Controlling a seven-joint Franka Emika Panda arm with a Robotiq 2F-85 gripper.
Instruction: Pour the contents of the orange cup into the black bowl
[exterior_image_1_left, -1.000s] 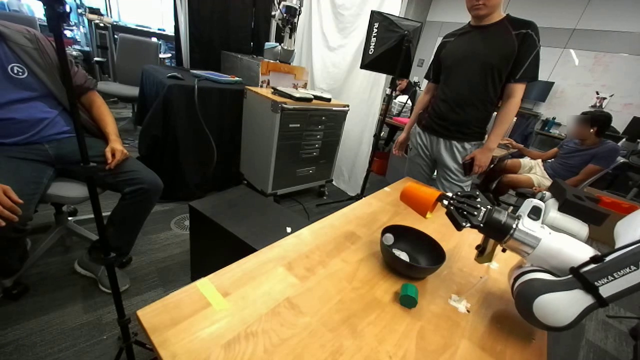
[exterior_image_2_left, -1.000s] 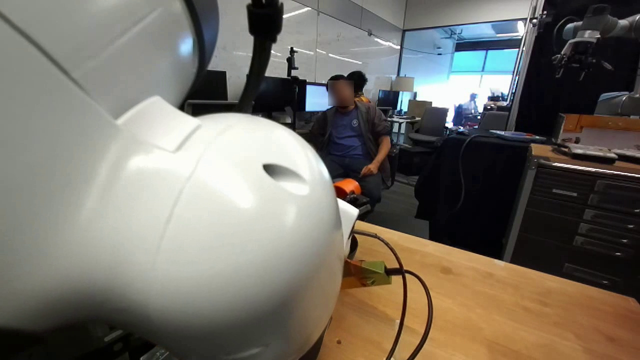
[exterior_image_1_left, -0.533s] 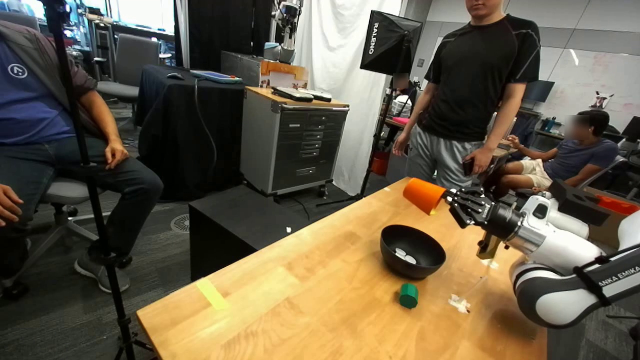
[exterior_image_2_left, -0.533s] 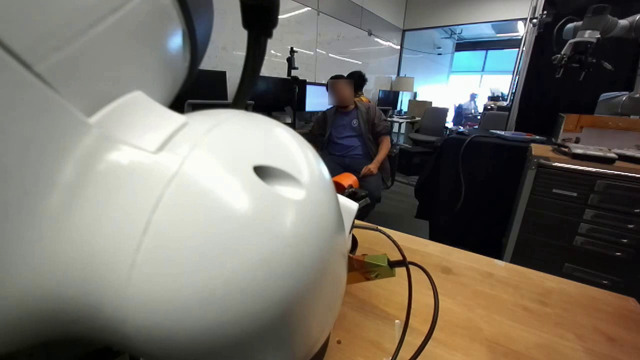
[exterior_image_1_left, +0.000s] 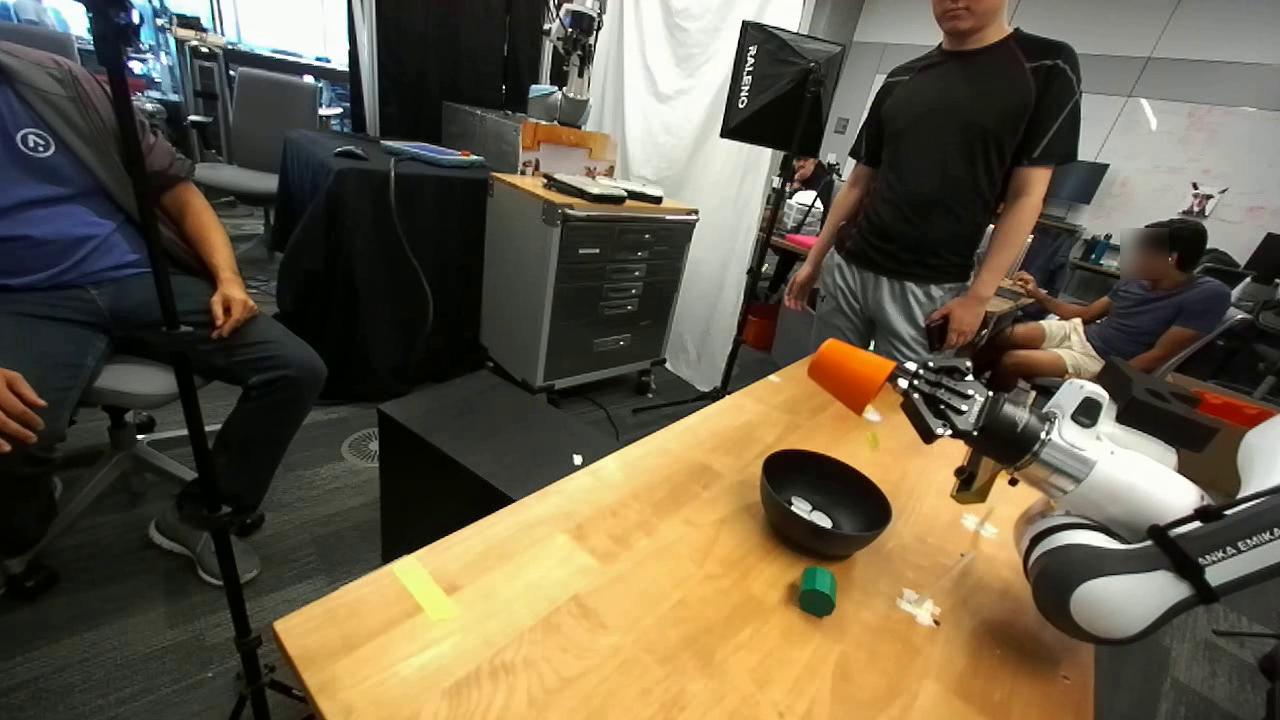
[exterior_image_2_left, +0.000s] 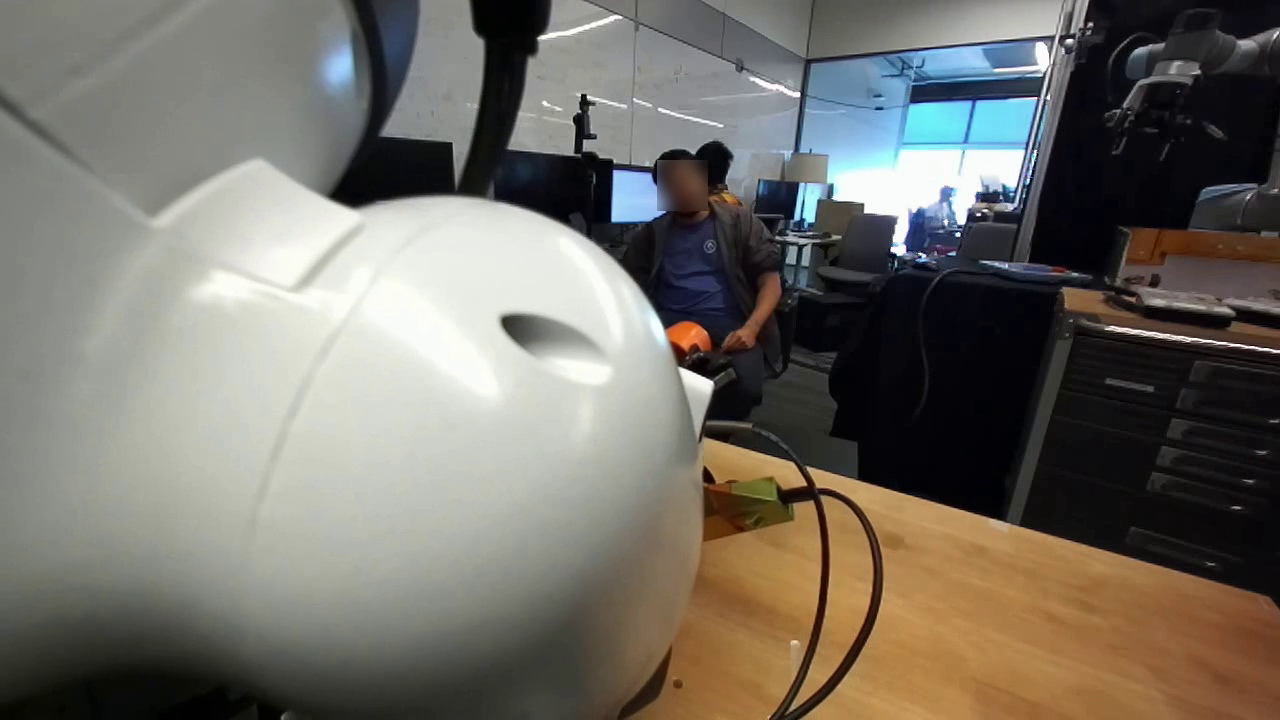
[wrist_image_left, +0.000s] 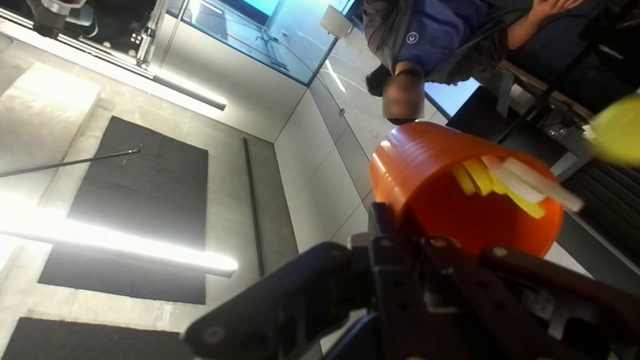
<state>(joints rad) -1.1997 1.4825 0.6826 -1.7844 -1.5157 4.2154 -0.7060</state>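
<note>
Your glossy, tapered orange cup (exterior_image_1_left: 848, 375) is held in the air above the pale wooden table (exterior_image_1_left: 600, 560), tipped past level. In an exterior view its long axis slants, closed base high at left, open mouth pointing down to the right. The wrist view looks into the mouth: flat yellow and off-white pieces (wrist_image_left: 515, 181) lie against the wall, and one blurred yellow disc (wrist_image_left: 619, 131) is in the air outside it. Your black two-finger claw (exterior_image_1_left: 901, 376) is closed to the thickness of the cup's wall and pinches it at the rim. Lower down, the round matte-black bowl (exterior_image_1_left: 862, 505) stands on the table with rounded white pieces (exterior_image_1_left: 819, 518) inside; you cannot tell whether the mouth is straight above it. A small faceted green block (exterior_image_1_left: 817, 592) sits near the bowl.
</note>
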